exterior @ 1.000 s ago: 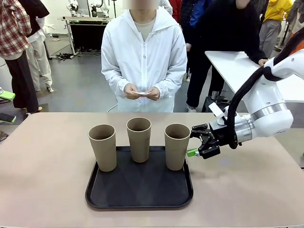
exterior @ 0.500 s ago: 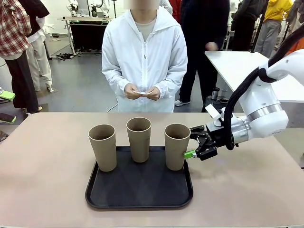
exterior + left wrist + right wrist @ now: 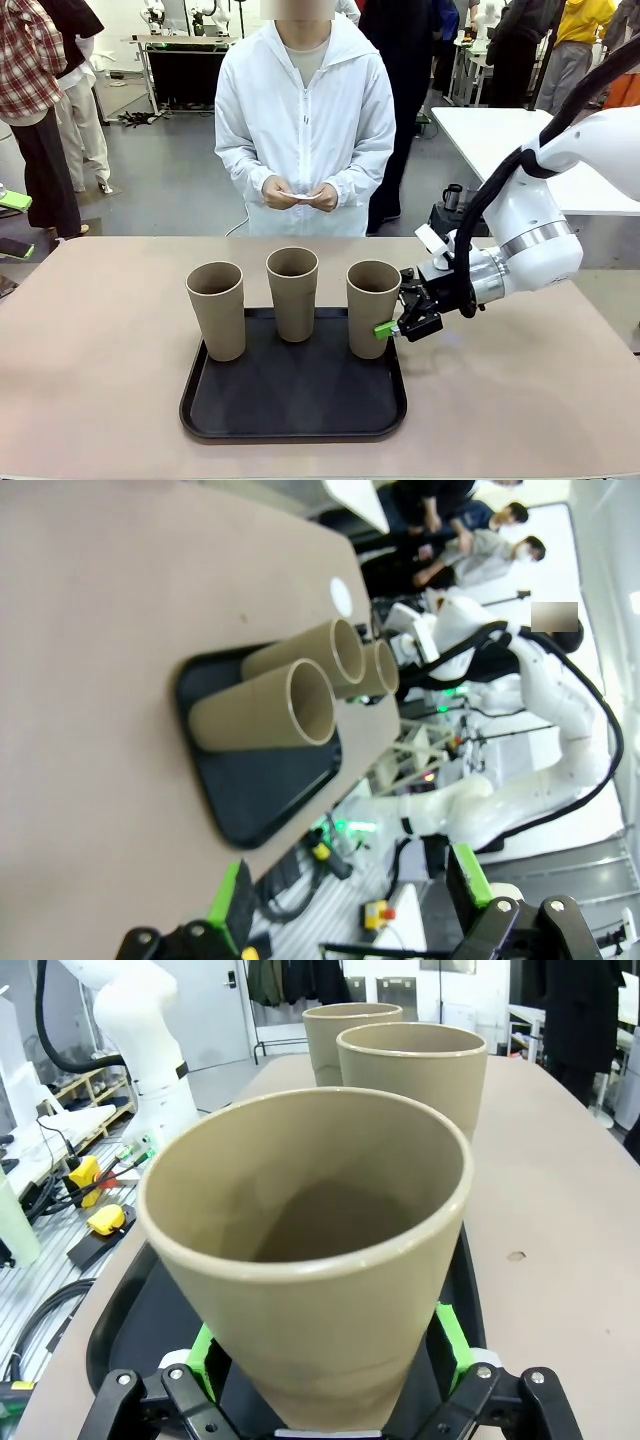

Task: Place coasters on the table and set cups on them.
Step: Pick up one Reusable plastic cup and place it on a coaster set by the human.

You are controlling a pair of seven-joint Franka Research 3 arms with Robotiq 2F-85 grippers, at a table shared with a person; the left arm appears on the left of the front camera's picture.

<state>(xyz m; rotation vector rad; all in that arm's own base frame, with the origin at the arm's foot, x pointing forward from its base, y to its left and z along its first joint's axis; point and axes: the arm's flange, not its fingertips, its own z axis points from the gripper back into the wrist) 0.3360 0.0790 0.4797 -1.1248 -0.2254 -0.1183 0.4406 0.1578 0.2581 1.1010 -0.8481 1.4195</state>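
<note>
Three tan cups stand upright on a black tray: the left cup, the middle cup and the right cup. My right gripper comes in from the right and is closing on the right cup's lower half. In the right wrist view that cup sits between the green pads, which are closing on its sides. The left gripper is open with nothing between its fingers, off the table's left end. The person's hands hold thin white coasters at the far side.
The beige table has free room left, right and in front of the tray. A small white round patch shows on the table beyond the cups. A white-topped table stands at the back right, and people stand behind.
My right gripper has slid left up to the right cup and is closing on its lower half. The cups and the person's hands have stayed put.
</note>
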